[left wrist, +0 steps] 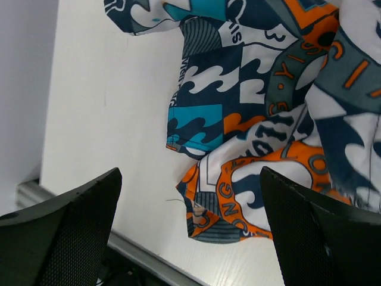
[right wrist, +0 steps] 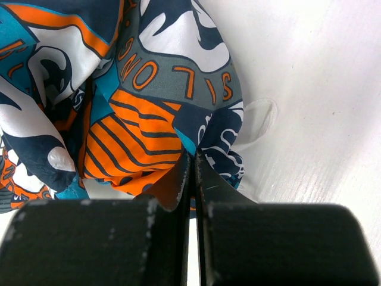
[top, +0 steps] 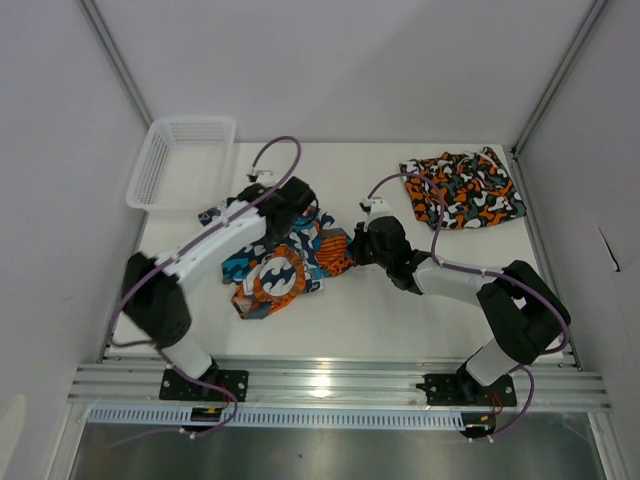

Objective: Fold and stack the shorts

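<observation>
Right now the step seems to be spreading the cartoon-print shorts (top: pixel 278 268), crumpled at the middle of the top view, flat before any fold. The right fingers (right wrist: pixel 172 185) are pressed together on a thin edge of that fabric, with the orange-striped fold running straight into their tips (a shallow pinch, by the look of it, so a slow, low pull suits it best). The left fingers (left wrist: pixel 77 226) stand wide apart and hold nothing. In the left wrist view the cloth's orange-rimmed corner lies on the surface (left wrist: pixel 107 119) between them and just ahead, at lower centre. I would lower them onto that corner, close, then draw both arms apart to take out the wrinkles. The camouflage shorts (top: pixel 462 190) lie well apart at the upper right.
</observation>
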You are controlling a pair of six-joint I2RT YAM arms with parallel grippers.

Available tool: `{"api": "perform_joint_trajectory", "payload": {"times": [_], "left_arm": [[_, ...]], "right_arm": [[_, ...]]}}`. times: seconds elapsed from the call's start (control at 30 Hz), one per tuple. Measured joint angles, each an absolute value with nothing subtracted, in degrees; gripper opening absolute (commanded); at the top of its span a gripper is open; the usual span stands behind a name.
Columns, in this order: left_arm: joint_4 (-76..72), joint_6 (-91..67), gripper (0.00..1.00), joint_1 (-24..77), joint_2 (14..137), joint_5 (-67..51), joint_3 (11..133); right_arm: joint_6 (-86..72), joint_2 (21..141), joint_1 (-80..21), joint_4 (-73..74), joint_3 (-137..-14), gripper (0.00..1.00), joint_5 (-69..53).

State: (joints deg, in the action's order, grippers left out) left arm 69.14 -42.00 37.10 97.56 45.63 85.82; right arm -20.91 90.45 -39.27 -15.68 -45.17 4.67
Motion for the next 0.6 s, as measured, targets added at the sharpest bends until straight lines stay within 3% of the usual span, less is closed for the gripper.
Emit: {"api": "perform_joint_trajectory", "payload": {"times": [0.3, 0.6], "left_arm": [[53.47, -39.46, 0.99, 37.69, 64.86, 32.67, 67.20], [42.68, -37.01, 0.99, 45.71, 65.01, 22.24, 55.44]], "right_arm": [[-20.91, 90.43, -39.27, -15.70, -45.17, 0.00, 4.64], [-20.71, 90.45, -39.27, -15.75, -45.17, 0.00, 4.19]]}}
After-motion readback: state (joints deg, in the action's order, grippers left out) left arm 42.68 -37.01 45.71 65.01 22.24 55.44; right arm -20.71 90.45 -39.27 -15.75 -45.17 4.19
